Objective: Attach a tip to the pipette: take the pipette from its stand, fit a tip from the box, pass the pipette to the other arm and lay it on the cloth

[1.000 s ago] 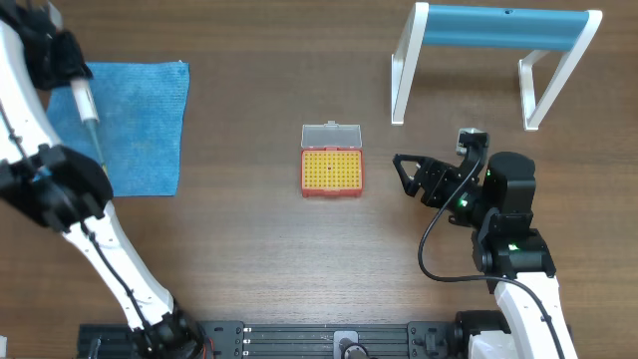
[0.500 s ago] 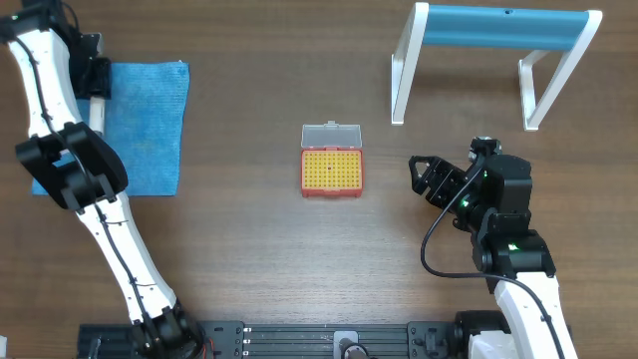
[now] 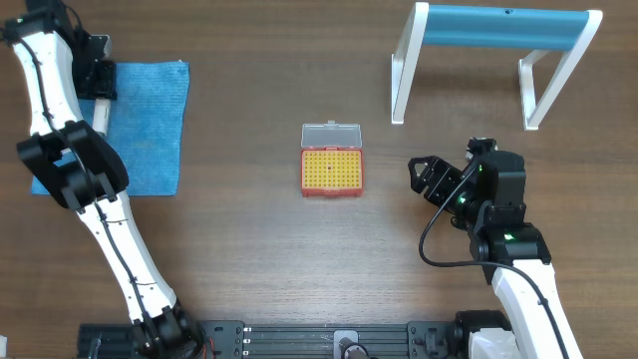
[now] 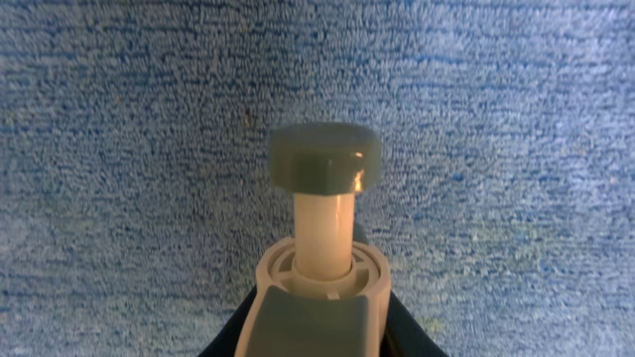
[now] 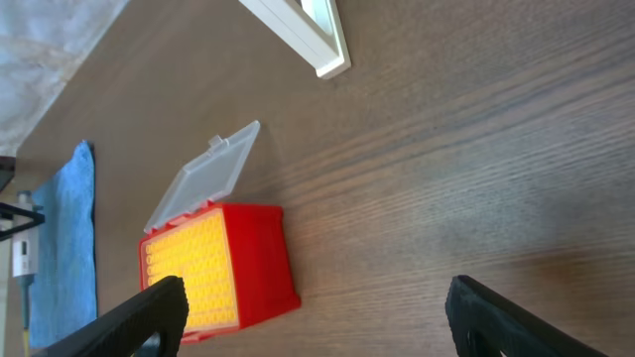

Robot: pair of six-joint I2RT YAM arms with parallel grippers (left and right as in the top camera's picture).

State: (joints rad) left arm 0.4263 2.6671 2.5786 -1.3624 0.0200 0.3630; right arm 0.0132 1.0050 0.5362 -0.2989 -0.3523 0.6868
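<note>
Nearest the arm bases, the right gripper (image 3: 417,178) hung over the brown wood-grain table (image 3: 249,259) with its black fingers spread apart and nothing between them, to the right of the tip box and well apart from it. At mid-table stood the red plastic tip box (image 3: 332,172), its rack of yellow tips uncovered and its clear hinged lid (image 3: 332,134) thrown back on the far side. Farther off, at the table's left, the left gripper (image 3: 97,80) was clenched on the white, grey-capped pipette (image 4: 319,270) over the far part of the blue terry cloth (image 3: 150,120). In the left wrist view the grey plunger button stood out against the cloth's weave. Whether the pipette rested on the cloth I could not tell. Farthest away, at the right, stood the white-legged stand (image 3: 498,28) with its pale blue crossbar.
</note>
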